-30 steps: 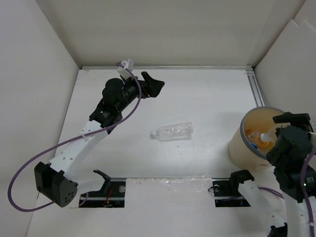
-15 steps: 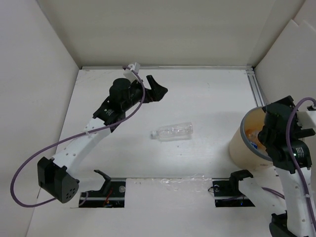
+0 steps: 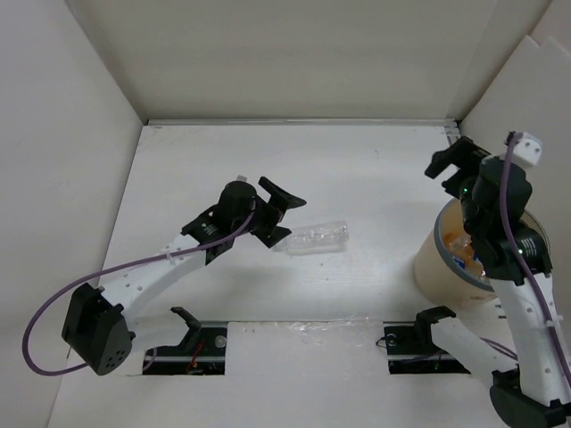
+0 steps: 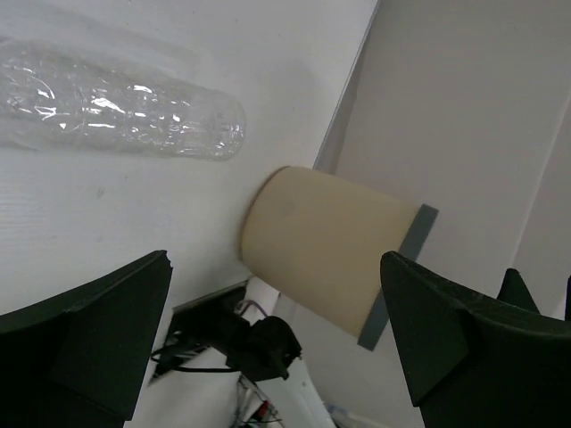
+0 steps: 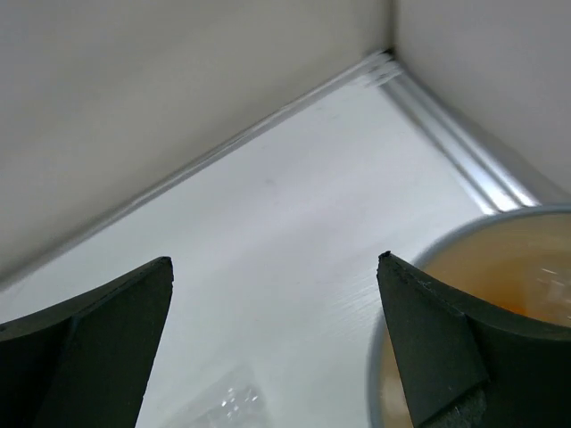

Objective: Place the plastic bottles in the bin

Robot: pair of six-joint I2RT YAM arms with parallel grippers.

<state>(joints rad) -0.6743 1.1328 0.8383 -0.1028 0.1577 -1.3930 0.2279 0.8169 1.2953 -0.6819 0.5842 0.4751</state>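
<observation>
Left gripper (image 3: 282, 214): jaws spread wide with nothing between them; it hovers at the neck end of the clear bottle, tips pointing toward it
Right gripper (image 3: 452, 162): jaws also wide apart and empty, raised above the far side of the bin
Clear bottle (image 3: 319, 237): lies on its side on the table (image 3: 375, 178), about mid-field and well apart from the bin; in the left wrist view it sits ahead of the fingers, not between them
Bin (image 3: 426, 267): upright at the right edge of the table; binned bottles (image 3: 464, 259) show inside as orange and blue patches, partly hidden by the right arm
Step in hand: judged to be the approach to the only bottle seen on the table; the left arm is lining up and no grasp is made
Next move calls for: lowering the left jaws to straddle the bottle's body across its width, closing gently because the thin wall will likely give, then carrying it rightward over the rim
Risk: a finger nudges the round body and it rolls before the jaws close
Change against earlier frame: the left gripper has travelled from near the back-left corner down to the bottle; the right gripper has moved away from over the bin mouth and swung to its far side; the bottle lies in the same spot
</observation>
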